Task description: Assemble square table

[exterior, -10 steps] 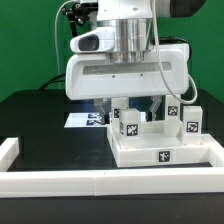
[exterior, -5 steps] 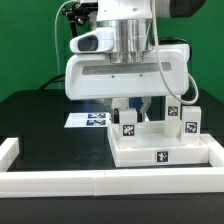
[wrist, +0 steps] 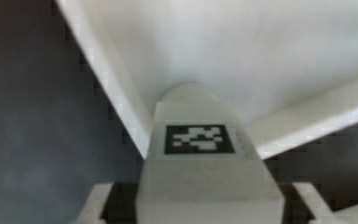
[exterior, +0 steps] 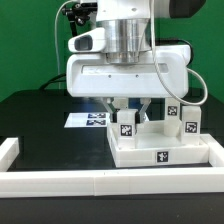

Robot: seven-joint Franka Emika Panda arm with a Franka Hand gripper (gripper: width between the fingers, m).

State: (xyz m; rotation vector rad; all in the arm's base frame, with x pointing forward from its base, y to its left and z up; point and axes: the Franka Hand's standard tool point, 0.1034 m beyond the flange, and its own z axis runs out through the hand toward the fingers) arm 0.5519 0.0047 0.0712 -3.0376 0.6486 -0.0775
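Note:
The white square tabletop (exterior: 138, 152) lies on the black table against the barrier wall, at the exterior view's right. A white marker-tagged leg (exterior: 127, 126) stands upright on it near its left part. My gripper (exterior: 129, 108) hangs right above this leg, with a finger on each side. In the wrist view the leg (wrist: 197, 150) lies between my fingers (wrist: 108, 206), with a dark strip on both sides, and the gripper (wrist: 197, 206) is closed on it. The tabletop's surface (wrist: 211, 50) shows beyond the leg. More legs (exterior: 192, 122) stand at the tabletop's right.
A long low white barrier wall (exterior: 100, 182) runs along the front, with a raised end (exterior: 8, 150) at the exterior view's left. The marker board (exterior: 86, 119) lies flat on the black table behind the gripper, to the left of the tabletop.
The gripper has closed on the leg, and its fingers now show on either side of the leg's top. The leg and tabletop have moved slightly.

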